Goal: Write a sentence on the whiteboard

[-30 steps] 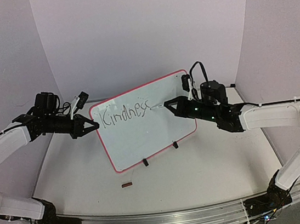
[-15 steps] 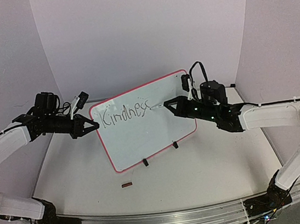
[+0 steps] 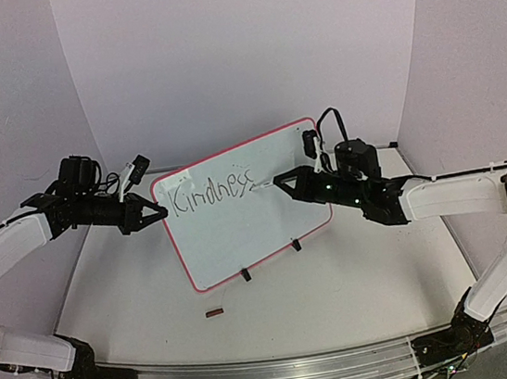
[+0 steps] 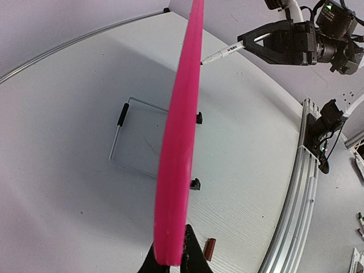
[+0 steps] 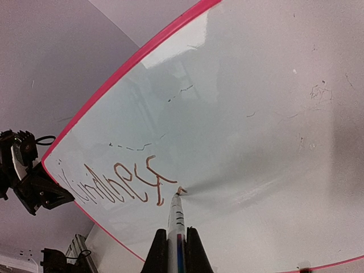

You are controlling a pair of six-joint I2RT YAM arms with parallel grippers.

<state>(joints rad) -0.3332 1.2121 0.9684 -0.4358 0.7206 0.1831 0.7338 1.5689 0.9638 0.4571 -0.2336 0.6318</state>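
The whiteboard (image 3: pixel 239 219) stands tilted on the table on two black clip feet, its red rim seen edge-on in the left wrist view (image 4: pixel 181 142). The sentence (image 3: pixel 207 192) reads "Kindness" in thin dark letters along the board's top; it also shows in the right wrist view (image 5: pixel 122 185). My left gripper (image 3: pixel 155 212) is shut on the board's left rim (image 4: pixel 170 259). My right gripper (image 3: pixel 283 183) is shut on a white marker (image 5: pixel 175 227), whose tip touches the board just right of the last letter (image 5: pixel 181 190).
A small dark red marker cap (image 3: pixel 215 313) lies on the table in front of the board, also in the left wrist view (image 4: pixel 210 249). A wire stand (image 4: pixel 136 142) sits behind the board. Purple walls enclose the table; an aluminium rail (image 3: pixel 278 373) runs along the near edge.
My right gripper has shifted slightly left with the marker, its tip staying on the board just after "Kindness". The left arm and board have not moved.
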